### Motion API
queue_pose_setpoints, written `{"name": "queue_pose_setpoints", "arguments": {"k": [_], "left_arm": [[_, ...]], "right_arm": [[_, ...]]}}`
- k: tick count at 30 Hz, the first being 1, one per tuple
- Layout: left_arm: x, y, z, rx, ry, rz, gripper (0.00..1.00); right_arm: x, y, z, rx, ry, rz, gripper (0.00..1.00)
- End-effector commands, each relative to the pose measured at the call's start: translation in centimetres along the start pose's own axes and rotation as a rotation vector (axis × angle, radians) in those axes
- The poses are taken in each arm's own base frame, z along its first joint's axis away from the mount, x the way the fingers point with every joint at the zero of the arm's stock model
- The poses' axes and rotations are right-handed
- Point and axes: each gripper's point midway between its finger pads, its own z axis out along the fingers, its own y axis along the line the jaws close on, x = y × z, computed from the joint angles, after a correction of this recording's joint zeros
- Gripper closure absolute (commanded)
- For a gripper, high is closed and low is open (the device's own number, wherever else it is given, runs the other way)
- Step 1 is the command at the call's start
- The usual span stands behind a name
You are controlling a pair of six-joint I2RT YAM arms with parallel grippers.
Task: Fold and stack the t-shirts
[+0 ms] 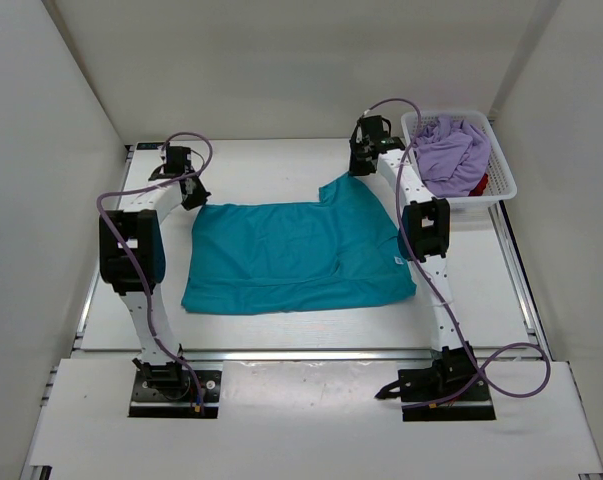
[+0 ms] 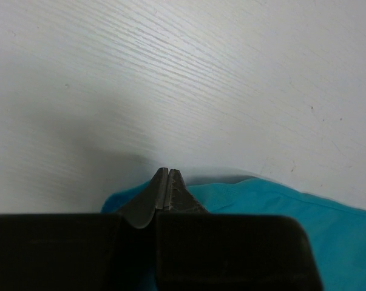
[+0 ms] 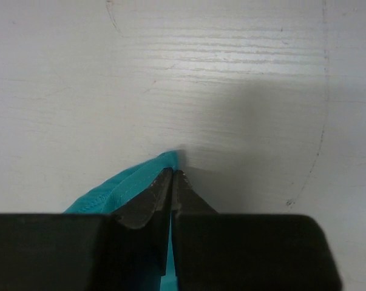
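While left fingers (image 2: 147, 203) and right fingers (image 3: 147, 205) pinch its far corners, the teal t-shirt (image 1: 291, 255) lies spread, creased

A white table (image 1: 271, 170) with faint wood grain fills the middle. Plain white walls (image 1: 281, 60) rise behind it and at both its sides.

Left gripper (image 2: 169, 182) and right gripper (image 3: 172, 182) pinched closed, arms stretched forward.
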Motion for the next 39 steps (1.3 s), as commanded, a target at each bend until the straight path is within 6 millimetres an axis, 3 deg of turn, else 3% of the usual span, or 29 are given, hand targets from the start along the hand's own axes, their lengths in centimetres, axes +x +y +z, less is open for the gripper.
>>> {"name": "queue_pose_setpoints", "arguments": {"k": [1,5,8,10,11,13,14,16,18,19,21,23,26,29,30,31,32,33,39], "left_arm": [[-1.8,-1.1,-2.7,0.068,-0.06,-0.019,1.0],[-1.8,-0.7,-2.9,0.055,-0.079,-0.01,1.0],[-1.6,-0.7,-3.5,0.071,-0.086,-0.016,1.0],[-1.5,-0.7,-4.0,0.077,-0.088,-0.012,1.0],[-1.3,-0.5,-4.1,0.073,-0.086,-0.016,1.0],[-1.4,-0.5,-5.0,0.08,-0.1,-0.014,1.0],[-1.0,-0.4,-5.1,0.083,-0.097,-0.019,1.0],[-1.2,-0.8,-6.2,0.112,-0.114,-0.022,1.0],[-1.3,-0.8,-6.8,0.108,-0.119,-0.014,1.0],[-1.2,-0.8,-6.9,0.112,-0.114,-0.007,1.0],[-1.4,-0.6,-7.2,0.106,-0.12,0.0,1.0],[-2.2,0.8,-7.6,0.096,-0.135,-0.031,1.0],[-1.5,1.1,-7.5,0.074,-0.12,-0.008,1.0],[-0.4,2.2,-6.9,0.064,-0.095,-0.03,1.0],[-0.5,2.2,-7.1,0.07,-0.1,-0.04,1.0],[-0.2,2.5,-7.0,0.065,-0.091,-0.043,1.0],[-0.3,2.4,-7.3,0.066,-0.097,-0.041,1.0],[0.0,2.2,-7.3,0.067,-0.095,-0.034,1.0],[1.2,3.0,-7.4,0.05,-0.076,-0.036,1.0]], "right_arm": [[-4.5,2.4,-3.6,-0.06,-0.111,-0.018,1.0],[-5.8,2.9,-6.7,-0.062,-0.123,-0.038,1.0],[-4.6,3.6,-8.6,-0.08,-0.055,-0.023,1.0],[-2.7,3.6,-8.9,-0.087,0.03,0.014,1.0],[-2.9,4.3,-9.4,-0.085,0.026,0.015,1.0],[-1.5,4.3,-10.4,-0.019,0.069,-0.003,1.0],[-1.6,5.2,-11.4,-0.013,0.064,-0.012,1.0],[-0.8,4.7,-13.1,0.065,0.087,-0.023,1.0],[-1.5,5.3,-16.0,0.117,0.051,-0.042,1.0],[-1.4,4.8,-16.6,0.152,0.051,-0.048,1.0],[-0.9,5.5,-18.4,0.16,0.052,-0.077,1.0],[0.0,5.3,-18.0,0.173,0.065,-0.097,1.0],[2.1,4.5,-18.2,0.179,0.117,-0.091,1.0],[4.6,3.7,-20.3,0.147,0.069,-0.09,1.0],[3.6,4.3,-20.4,0.087,0.001,-0.07,1.0],[5.1,3.0,-21.0,0.089,0.01,-0.042,1.0],[4.9,3.2,-21.1,0.051,-0.01,-0.024,1.0],[6.3,2.6,-20.8,0.028,0.023,-0.005,1.0],[9.7,0.9,-21.5,0.018,0.052,0.023,1.0]]}}
